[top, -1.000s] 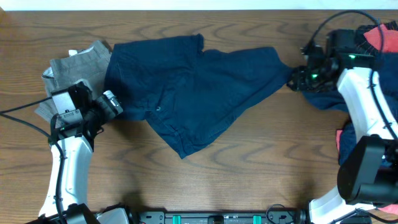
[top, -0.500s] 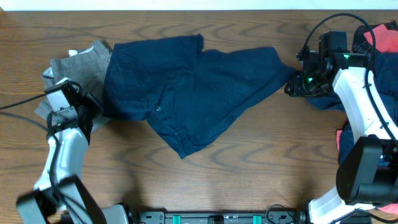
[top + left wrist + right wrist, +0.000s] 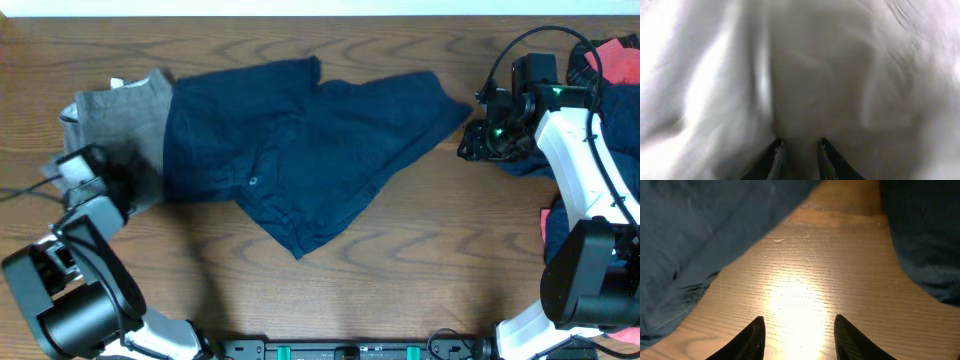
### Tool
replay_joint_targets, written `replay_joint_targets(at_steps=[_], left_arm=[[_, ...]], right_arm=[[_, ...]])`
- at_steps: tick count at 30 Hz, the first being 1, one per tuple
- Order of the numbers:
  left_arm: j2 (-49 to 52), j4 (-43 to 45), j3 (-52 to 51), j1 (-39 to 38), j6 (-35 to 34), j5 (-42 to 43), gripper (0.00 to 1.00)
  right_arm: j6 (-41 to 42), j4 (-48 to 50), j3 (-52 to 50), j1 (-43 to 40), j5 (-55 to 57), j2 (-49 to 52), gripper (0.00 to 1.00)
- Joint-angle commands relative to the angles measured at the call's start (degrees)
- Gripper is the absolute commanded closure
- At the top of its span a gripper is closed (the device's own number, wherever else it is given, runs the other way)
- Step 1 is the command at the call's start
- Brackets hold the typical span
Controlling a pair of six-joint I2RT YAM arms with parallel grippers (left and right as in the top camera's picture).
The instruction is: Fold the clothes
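Dark navy shorts (image 3: 300, 150) lie spread across the middle of the table. A grey garment (image 3: 110, 125) lies at the left, its right part under the shorts' edge. My left gripper (image 3: 120, 182) is at the grey garment's lower edge. In the left wrist view grey cloth (image 3: 805, 75) fills the frame, and the left gripper (image 3: 799, 144) is shut on a fold of it. My right gripper (image 3: 475, 140) hovers open beside the shorts' right corner. In the right wrist view it (image 3: 799, 322) has only bare wood between its fingers, with the navy shorts (image 3: 700, 245) to the left.
Another navy garment (image 3: 528, 160) lies just right of my right gripper, also visible in the right wrist view (image 3: 925, 235). Red clothes (image 3: 612, 60) are piled at the far right edge. A black cable (image 3: 20, 190) trails off the left side.
My left gripper has closed on the grey garment and drawn back to the left, pulling the grey cloth flatter and wider. The right gripper has barely shifted.
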Motion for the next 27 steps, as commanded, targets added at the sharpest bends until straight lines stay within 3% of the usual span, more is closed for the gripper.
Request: replay_joint_targets(at_steps=[1, 9, 12, 15, 17, 19, 24, 27], left_arm=[[1.7, 2.0, -0.3, 5.3, -6.1, 2.1, 0.76], [1.7, 3.2, 2.3, 10.4, -11.2, 6.4, 0.77], [1.7, 3.2, 3.8, 10.9, -11.1, 12.3, 0.77], [0.7, 3.2, 4.9, 10.7, -10.9, 23.3, 0.77], [-0.9, 3.1, 5.1, 10.2, -11.0, 30.6, 0.72], [-3.3, 1.0, 5.1, 8.9, -10.9, 35.3, 0.6], [-10.4, -11.5, 5.1, 2.6, -3.6, 35.2, 0.4], [-13.8, -19.7, 5.1, -2.9, -0.7, 33.8, 0.38]], right_arm=[[0.6, -0.1, 0.1, 0.4, 0.2, 0.2, 0.57], [0.6, -1.1, 0.1, 0.4, 0.2, 0.2, 0.56], [0.6, -1.1, 0.1, 0.5, 0.1, 0.2, 0.54], [0.6, -0.6, 0.1, 0.5, 0.1, 0.2, 0.49], [0.6, 0.6, 0.1, 0.5, 0.0, 0.2, 0.43], [0.6, 1.7, 0.1, 0.5, -0.5, 0.3, 0.39], [0.7, 2.8, 0.1, 0.6, -0.9, 0.7, 0.35], [0.6, 2.8, 0.1, 0.8, -0.9, 1.2, 0.35]])
